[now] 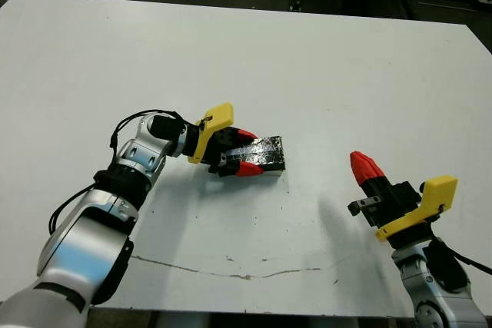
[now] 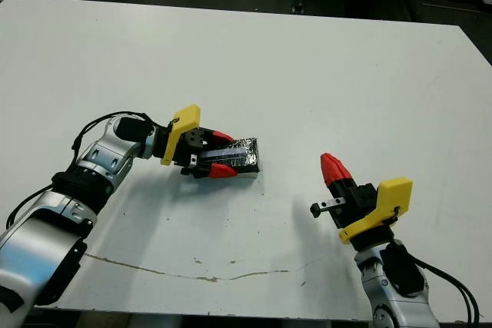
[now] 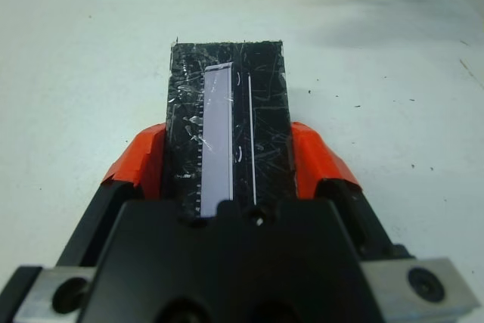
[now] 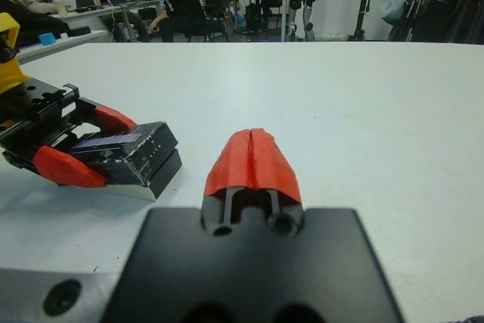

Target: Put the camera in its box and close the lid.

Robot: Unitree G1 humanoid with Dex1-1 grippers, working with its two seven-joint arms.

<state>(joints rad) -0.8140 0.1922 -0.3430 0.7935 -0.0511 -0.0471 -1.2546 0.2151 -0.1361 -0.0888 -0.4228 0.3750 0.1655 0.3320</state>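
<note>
The lid, a glossy black slab with silvery patches, lies mid-table on top of the white box, of which only a pale bottom edge shows. My left gripper is shut on the lid, one red finger pressed against each long side. A pale bluish strip runs along the lid's top in the left wrist view. The camera is hidden. My right gripper hangs to the right of the lid, well apart from it, with its red fingertips shut together on nothing.
The white table stretches bare behind and to both sides. A thin dark scuff line runs near the front edge. People sit at desks far beyond the table.
</note>
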